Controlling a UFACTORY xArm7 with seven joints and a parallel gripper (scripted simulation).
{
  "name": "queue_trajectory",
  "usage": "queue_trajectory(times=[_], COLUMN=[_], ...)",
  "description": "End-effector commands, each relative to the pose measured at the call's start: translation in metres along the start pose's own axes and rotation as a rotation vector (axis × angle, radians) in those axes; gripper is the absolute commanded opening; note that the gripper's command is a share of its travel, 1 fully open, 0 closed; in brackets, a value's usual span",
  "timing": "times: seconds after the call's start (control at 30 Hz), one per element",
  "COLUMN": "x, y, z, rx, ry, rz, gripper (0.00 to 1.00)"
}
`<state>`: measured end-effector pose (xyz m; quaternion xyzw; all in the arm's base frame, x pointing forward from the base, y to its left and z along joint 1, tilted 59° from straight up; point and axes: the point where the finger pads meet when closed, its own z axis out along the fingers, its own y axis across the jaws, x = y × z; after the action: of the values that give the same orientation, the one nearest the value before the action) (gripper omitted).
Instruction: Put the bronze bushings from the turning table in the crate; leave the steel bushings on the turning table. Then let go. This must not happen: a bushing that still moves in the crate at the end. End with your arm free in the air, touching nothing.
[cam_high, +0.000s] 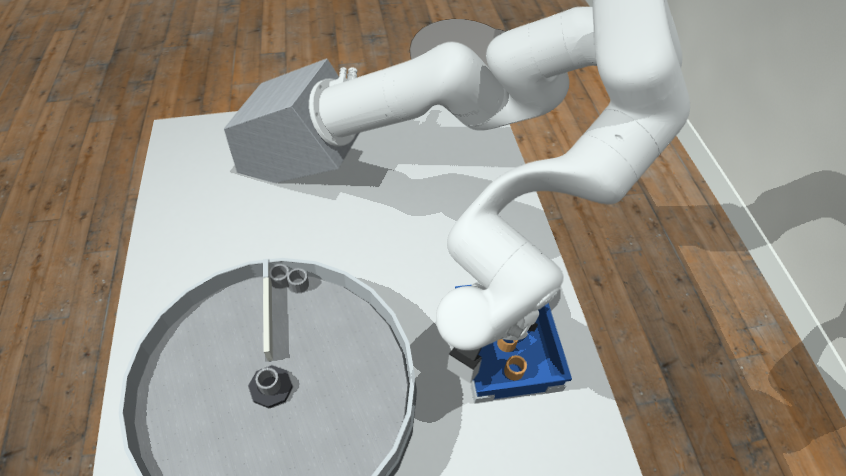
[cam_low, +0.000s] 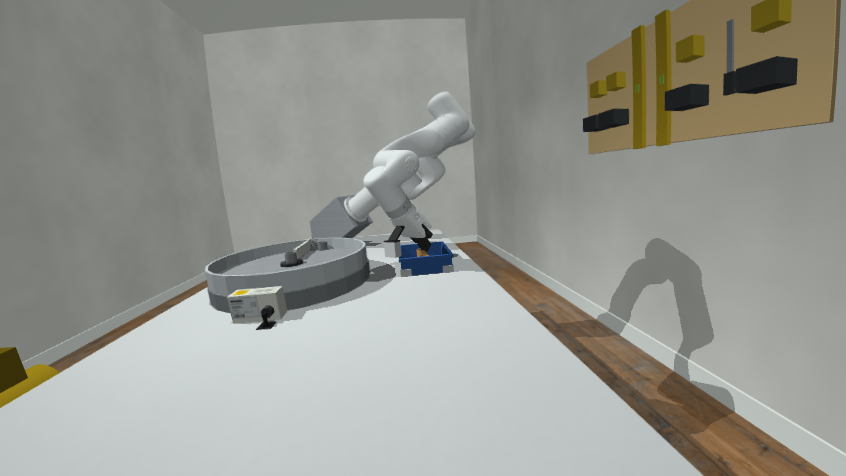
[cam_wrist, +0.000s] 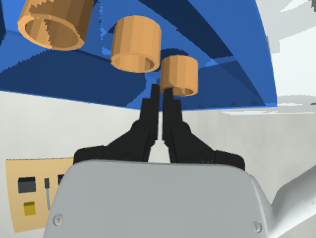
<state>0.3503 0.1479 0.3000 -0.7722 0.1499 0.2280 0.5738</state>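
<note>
My gripper (cam_low: 424, 246) (cam_wrist: 161, 97) is over the blue crate (cam_high: 520, 388) (cam_low: 425, 266) (cam_wrist: 60, 77), its narrow fingertips pinching the wall of a bronze bushing (cam_wrist: 180, 72). The arm hides this bushing in the top view. Two other bronze bushings lie in the crate: one (cam_high: 515, 376) (cam_wrist: 136, 42) and a second one (cam_high: 507, 348), partly behind the arm. Two steel bushings (cam_high: 278, 284) (cam_high: 298, 288) stand side by side near the far rim of the turning table (cam_high: 201, 426) (cam_low: 349, 272). A grey ring (cam_high: 267, 390) sits on the dark hub at its middle.
A cream bar (cam_high: 266, 313) reaches inward from the turning table's far rim, beside the steel bushings. A raised wall surrounds the turning table. A white box (cam_low: 273, 300) and a small black device (cam_low: 267, 313) stand in front of it. The crate has raised sides.
</note>
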Motion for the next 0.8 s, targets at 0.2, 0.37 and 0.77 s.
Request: queue_trajectory(times=[0.2, 0.37, 0.77], x=[-0.0026, -0.0027, -0.0049], y=[0.0018, 0.0019, 0.0032], z=[0.0087, 0.0091, 0.0134], rx=[-0.009, -0.009, -0.009], ry=[-0.018, -0.018, -0.018], rz=[0.002, 0.002, 0.002], gripper=[0.00, 0.00, 0.00])
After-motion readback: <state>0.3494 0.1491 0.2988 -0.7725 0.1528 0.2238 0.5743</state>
